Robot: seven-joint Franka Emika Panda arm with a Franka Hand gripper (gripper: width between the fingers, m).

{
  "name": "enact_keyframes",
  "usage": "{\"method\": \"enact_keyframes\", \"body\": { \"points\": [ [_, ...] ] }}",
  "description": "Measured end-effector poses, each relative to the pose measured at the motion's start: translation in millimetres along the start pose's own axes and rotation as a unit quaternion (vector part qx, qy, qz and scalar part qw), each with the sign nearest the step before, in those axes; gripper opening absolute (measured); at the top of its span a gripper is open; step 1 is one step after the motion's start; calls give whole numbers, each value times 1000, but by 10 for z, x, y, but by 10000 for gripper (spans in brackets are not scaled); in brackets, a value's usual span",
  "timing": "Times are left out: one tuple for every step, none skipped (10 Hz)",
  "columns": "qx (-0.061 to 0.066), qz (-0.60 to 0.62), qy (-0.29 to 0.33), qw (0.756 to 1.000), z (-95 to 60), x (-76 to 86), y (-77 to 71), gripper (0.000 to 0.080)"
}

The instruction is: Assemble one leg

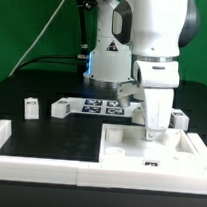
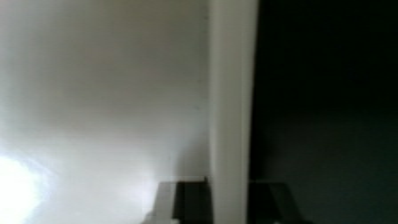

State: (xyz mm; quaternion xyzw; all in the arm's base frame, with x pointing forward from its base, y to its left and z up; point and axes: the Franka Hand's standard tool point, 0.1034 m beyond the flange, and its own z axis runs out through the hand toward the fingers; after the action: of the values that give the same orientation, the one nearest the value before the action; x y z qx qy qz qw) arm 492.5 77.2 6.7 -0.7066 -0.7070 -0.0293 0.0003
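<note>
The large white tray-like panel (image 1: pixel 178 153) lies at the exterior view's front right. My gripper (image 1: pixel 153 132) reaches straight down onto its far rim. In the wrist view the dark fingers (image 2: pixel 187 205) stand on either side of the panel's upright white rim (image 2: pixel 231 90), touching it, so my gripper (image 2: pixel 231 203) is shut on the rim. The panel's flat face (image 2: pixel 107 100) fills one side and dark table the other. Four small white legs with markers stand on the table: two at the left (image 1: pixel 31 107) (image 1: pixel 59 108), one partly hidden behind the gripper and one just right of the gripper (image 1: pixel 177 118).
The marker board (image 1: pixel 99 104) lies behind the gripper near the robot's base. A white U-shaped fence (image 1: pixel 3 135) runs along the front, left and right of the black table, and the panel sits against its front strip (image 1: pixel 47 169).
</note>
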Motion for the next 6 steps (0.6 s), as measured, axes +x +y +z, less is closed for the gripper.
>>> {"method": "enact_keyframes", "body": {
  "points": [
    [5, 0, -2, 1000, 1, 1, 6, 61],
    [4, 0, -1, 1000, 2, 1, 6, 61],
    [4, 0, -1, 1000, 1, 1, 6, 61],
    [5, 0, -2, 1000, 3, -2, 4, 132],
    [5, 0, -2, 1000, 4, -5, 2, 132],
    [5, 0, -2, 1000, 4, -7, 2, 275]
  ]
}}
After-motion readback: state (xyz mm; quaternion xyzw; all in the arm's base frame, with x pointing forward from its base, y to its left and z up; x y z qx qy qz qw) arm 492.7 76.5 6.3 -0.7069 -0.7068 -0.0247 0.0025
